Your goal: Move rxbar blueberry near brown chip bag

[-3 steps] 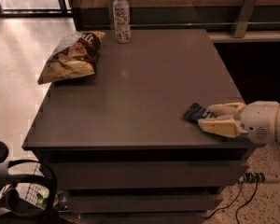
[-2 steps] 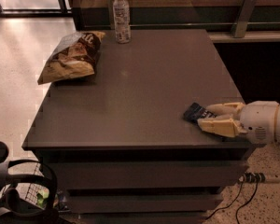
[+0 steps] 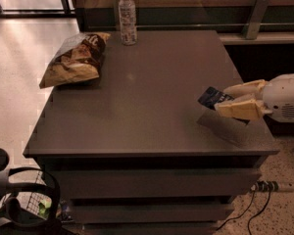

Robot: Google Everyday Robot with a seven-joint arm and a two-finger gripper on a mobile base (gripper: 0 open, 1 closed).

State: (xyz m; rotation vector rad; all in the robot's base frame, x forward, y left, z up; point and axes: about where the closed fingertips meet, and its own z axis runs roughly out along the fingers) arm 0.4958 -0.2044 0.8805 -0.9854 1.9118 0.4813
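The rxbar blueberry [image 3: 211, 97], a small dark navy bar, is held between the two tan fingers of my gripper [image 3: 222, 101] at the right side of the dark table [image 3: 152, 92]. The bar hangs a little above the tabletop and casts a shadow below it. My gripper is shut on the bar, and the white arm reaches in from the right edge. The brown chip bag [image 3: 76, 58] lies at the table's far left corner, well away from the bar.
A clear plastic bottle [image 3: 127, 15] stands upright at the table's back edge, right of the chip bag. A metal bracket [image 3: 255, 15] leans on the ledge at the back right. A power strip and cables [image 3: 268, 186] lie on the floor at the right. Black equipment [image 3: 19, 199] sits at the lower left.
My gripper has lifted the rxbar blueberry off the tabletop; it was resting on the table near the right edge before and now sits slightly higher.
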